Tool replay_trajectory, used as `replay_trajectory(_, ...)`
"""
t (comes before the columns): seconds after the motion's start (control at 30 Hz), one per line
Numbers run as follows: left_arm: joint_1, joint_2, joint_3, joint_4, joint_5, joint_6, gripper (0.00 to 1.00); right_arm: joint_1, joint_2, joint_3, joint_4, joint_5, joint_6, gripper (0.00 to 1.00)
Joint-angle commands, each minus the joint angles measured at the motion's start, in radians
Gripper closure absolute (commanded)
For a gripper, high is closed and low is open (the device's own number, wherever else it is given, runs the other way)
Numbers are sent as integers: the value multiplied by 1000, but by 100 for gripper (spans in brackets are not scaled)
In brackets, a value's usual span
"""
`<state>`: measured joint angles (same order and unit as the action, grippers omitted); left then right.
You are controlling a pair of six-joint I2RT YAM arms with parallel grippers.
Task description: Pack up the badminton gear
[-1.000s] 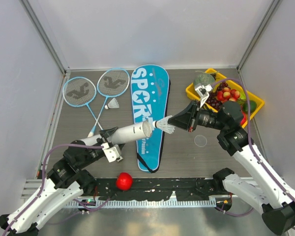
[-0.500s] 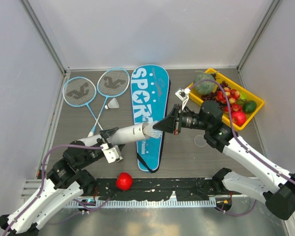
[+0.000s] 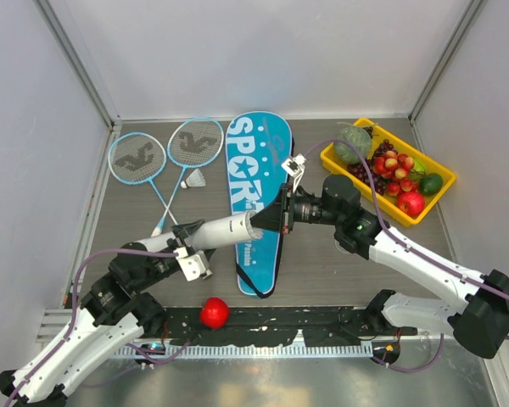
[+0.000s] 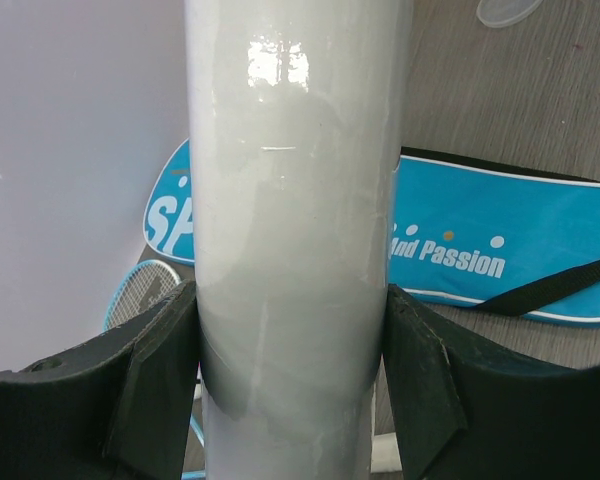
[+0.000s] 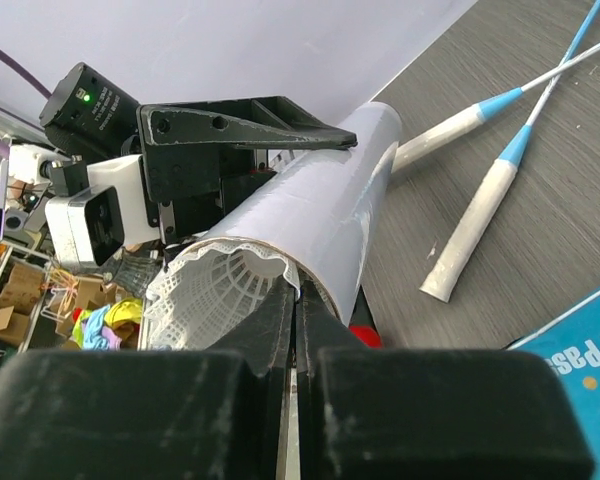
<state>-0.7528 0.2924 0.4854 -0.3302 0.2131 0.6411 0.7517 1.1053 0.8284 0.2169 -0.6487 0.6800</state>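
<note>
One shuttlecock [image 5: 220, 285] is entering the white cardboard tube [image 4: 295, 200], which the left fingers [image 4: 160, 370] clamp; the right fingers [image 5: 180, 420] are pinched shut on it. The second shuttlecock [image 3: 194, 179], rackets [image 3: 140, 158] and SPORT cover [image 3: 256, 182] lie unpacked.

The overhead view was bright and evenly lit, with faint shadows. Glare sat on the tube [image 4: 277, 62] at top centre of the left wrist view. The right wrist view's lower edge was blurred.
</note>
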Motion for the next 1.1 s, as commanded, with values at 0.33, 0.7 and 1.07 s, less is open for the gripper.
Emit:
replay_trajectory(0.33, -3, 10, 15, 88, 14, 17, 83, 66, 22, 71, -39, 207, -33, 89)
replay_trajectory(0.7, -3, 16, 13, 88, 8, 17, 83, 78, 64, 133, -137, 251, -43, 89)
replay_trajectory(1.07, -3, 16, 18, 86, -46, 15, 83, 78, 13, 178, -247, 267, -76, 56)
